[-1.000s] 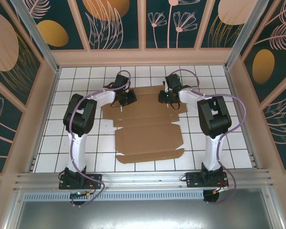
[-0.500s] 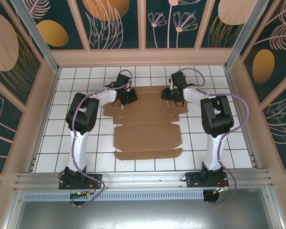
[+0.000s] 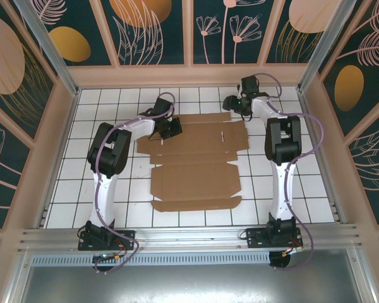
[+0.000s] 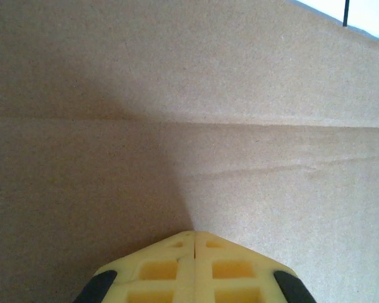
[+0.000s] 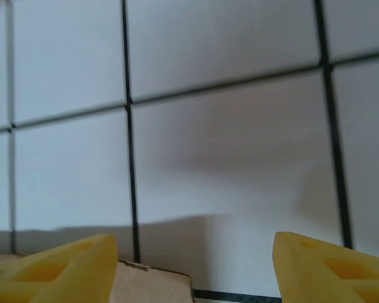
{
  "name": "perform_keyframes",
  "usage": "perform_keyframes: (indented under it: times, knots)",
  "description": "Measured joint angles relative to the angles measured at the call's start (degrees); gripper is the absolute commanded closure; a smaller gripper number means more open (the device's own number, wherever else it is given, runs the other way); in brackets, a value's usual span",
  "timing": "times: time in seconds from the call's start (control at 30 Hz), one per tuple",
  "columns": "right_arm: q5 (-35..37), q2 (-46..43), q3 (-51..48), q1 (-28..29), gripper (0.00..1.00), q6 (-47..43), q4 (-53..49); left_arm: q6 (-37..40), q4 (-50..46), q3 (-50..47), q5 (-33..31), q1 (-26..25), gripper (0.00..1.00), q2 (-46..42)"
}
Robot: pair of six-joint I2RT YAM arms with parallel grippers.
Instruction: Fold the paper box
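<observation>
Moved my right claw (image 3: 231, 103) off the paper box (image 3: 196, 161) to far white tiles (image 5: 227, 126), jaws wide; left claw (image 4: 194, 237) closed, pressed on box.

Plain brown paper box (image 3: 196, 180); white floor tiles (image 3: 69, 189) with black grid lines.

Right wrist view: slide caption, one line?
Open right gripper over the white tiled table, a corner of the paper box beside one finger.
</observation>
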Motion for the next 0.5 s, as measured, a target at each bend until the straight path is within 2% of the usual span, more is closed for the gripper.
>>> perform_keyframes:
  times: [0.13, 0.3, 0.5]
  knots:
    - [-2.58, 0.5, 0.39, -0.13, 0.4, -0.98, 0.0, 0.0, 0.35, -0.13, -0.26, -0.02, 0.95, 0.0]
    - [-6.32, 0.5, -0.74, 0.57, 0.55, -1.16, 0.11, -0.02, 0.39, -0.13, -0.37, -0.02, 0.95, 0.0]
    - [-6.49, 0.17, -1.16, 0.81, 0.75, -1.27, 0.48, 0.0, 0.31, 0.0, -0.98, 0.0, 0.95, -0.02]
